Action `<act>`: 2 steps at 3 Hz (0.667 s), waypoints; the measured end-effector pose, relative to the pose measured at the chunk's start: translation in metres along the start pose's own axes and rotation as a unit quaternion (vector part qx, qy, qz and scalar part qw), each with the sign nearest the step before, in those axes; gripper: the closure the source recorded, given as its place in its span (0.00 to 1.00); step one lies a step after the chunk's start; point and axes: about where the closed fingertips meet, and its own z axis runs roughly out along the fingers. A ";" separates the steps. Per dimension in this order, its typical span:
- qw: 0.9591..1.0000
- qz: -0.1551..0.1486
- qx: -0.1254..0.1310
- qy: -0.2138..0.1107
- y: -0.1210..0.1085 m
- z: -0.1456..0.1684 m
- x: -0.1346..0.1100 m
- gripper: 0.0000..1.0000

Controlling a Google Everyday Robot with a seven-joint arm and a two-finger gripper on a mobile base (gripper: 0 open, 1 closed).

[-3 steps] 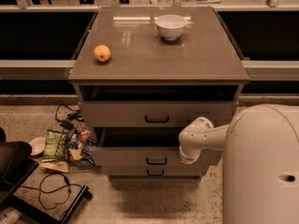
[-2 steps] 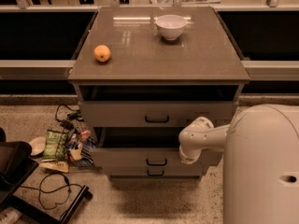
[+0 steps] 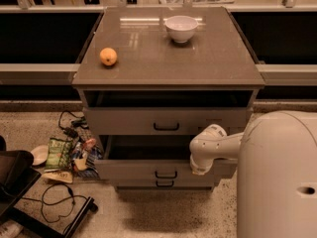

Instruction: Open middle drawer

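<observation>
The middle drawer (image 3: 133,170), lower centre, already stands pulled out; little seems left. The pincer (image 3: 199,166) sits at its right end, and I cannot tell its state.

We take the cabinet (image 3: 163,63) as our mark. On its top, an orange (image 3: 108,56) lies at the left and a bowl (image 3: 181,28) stands behind it, to the right. The middle drawer (image 3: 143,170) juts out before the top drawer (image 3: 198,120). Our gripper (image 3: 199,167) is at the middle drawer's front, right of its handle (image 3: 165,174). Litter (image 3: 62,155) lies left of the cabinet.
</observation>
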 end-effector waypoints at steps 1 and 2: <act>1.000 0.000 0.000 0.000 0.000 0.000 0.000 0.51; 1.000 0.000 -0.001 0.000 0.001 0.001 0.000 0.20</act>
